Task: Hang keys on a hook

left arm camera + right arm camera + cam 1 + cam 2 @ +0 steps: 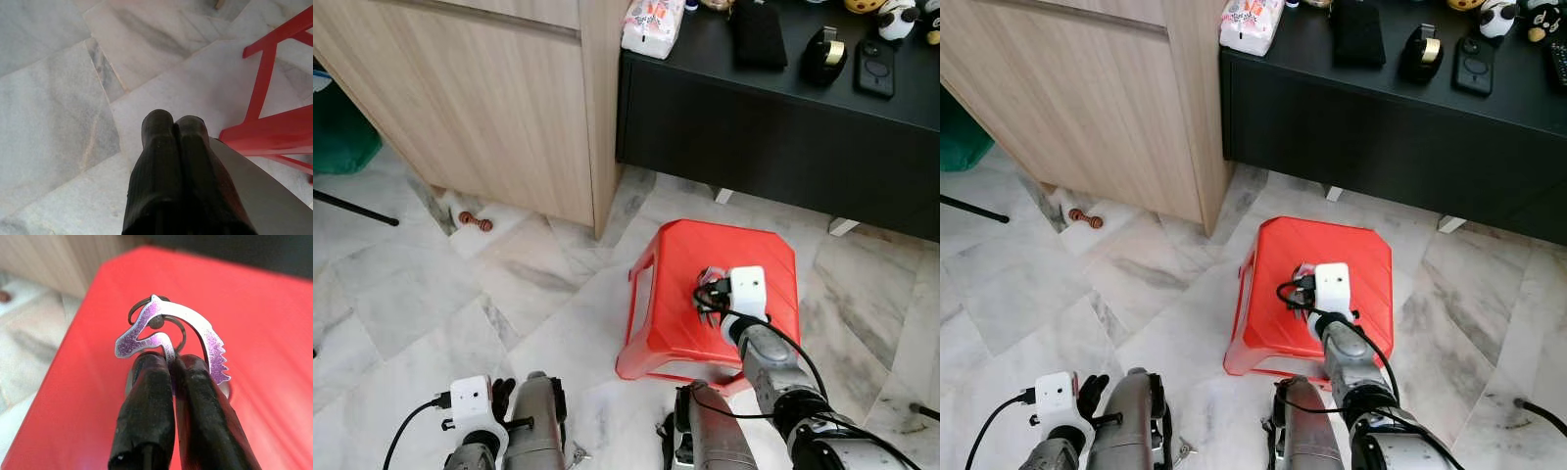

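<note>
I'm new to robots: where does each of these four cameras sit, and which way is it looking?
Left eye: on the head, looking down at a red plastic stool on marble floor; both silver arms show.
Right eye: beside it, same scene, slightly shifted.
Left wrist: along the shut left gripper, facing floor and stool legs.
Right wrist: along the right gripper, pinching a purple horse-head keyring above the stool.
Shared: the stool appears in all four.
</note>
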### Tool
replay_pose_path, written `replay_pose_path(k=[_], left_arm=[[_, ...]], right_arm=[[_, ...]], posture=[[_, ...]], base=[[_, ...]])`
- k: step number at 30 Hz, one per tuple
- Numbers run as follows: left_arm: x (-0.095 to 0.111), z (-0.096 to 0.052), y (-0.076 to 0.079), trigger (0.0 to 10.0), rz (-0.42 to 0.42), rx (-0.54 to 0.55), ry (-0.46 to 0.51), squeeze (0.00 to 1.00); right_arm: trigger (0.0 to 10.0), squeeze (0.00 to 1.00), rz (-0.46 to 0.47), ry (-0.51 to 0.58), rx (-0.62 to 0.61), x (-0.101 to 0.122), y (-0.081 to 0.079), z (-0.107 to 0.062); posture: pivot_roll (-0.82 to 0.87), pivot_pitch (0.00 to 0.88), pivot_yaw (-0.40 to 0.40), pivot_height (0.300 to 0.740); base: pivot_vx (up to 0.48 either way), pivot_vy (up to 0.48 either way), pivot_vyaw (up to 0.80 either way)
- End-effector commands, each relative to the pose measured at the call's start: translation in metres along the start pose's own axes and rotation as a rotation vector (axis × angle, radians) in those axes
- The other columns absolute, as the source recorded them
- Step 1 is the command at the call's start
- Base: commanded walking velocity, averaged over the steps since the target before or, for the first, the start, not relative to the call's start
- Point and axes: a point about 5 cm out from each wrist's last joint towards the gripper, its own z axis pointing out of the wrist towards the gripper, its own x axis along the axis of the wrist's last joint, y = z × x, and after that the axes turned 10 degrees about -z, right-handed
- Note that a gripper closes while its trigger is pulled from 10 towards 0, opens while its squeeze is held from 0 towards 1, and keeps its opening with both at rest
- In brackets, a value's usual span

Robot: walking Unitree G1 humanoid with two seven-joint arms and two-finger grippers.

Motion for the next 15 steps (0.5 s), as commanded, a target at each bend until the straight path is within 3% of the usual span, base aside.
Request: replay_pose_path(k=[1,9,11,12,13,14,15], left_arm=[[-0.044,-0.022,-0.012,10.0,-0.014,0.062,-0.198,0.00],[-0.040,-0.012,-0.009,10.0,-0.013,0.077,-0.222,0.00],[-0.038,-0.009,-0.008,10.0,-0.011,0.078,-0.224,0.00],[-0.036,-0.007,-0.007,10.0,-0.007,0.077,-0.225,0.00],[-0.035,-0.006,-0.007,10.0,-0.005,0.077,-0.225,0.00],[-0.034,-0.005,-0.007,10.0,-0.004,0.077,-0.224,0.00],[-0.032,-0.003,-0.007,10.0,-0.002,0.078,-0.224,0.00]], right_arm=[[0.0,0.00,0.004,-0.022,-0.022,-0.015,0.004,-0.008],[0.0,0.00,-0.038,0.031,-0.034,-0.034,0.002,-0.028],[0.0,0.00,0.005,0.052,-0.043,-0.035,0.002,-0.031],[1.1,0.00,-0.012,0.079,-0.039,-0.035,0.000,-0.034],[7.5,0.00,-0.019,0.086,-0.043,-0.036,0.000,-0.036],[10.0,0.00,-0.029,0.086,-0.050,-0.037,0.001,-0.038],[10.0,0.00,-0.041,0.085,-0.063,-0.038,0.002,-0.039]], posture=[[0.18,0.310,-0.102,0.633],[0.16,0.219,-0.094,0.633],[0.15,0.195,-0.091,0.633],[0.15,0.177,-0.085,0.633],[0.15,0.166,-0.083,0.633],[0.15,0.161,-0.081,0.633],[0.14,0.143,-0.075,0.633]], base=[[0.000,0.000,0.00],[0.000,0.000,0.00],[0.000,0.000,0.00],[0.000,0.000,0.00],[0.000,0.000,0.00],[0.000,0.000,0.00],[0.000,0.000,0.00]])
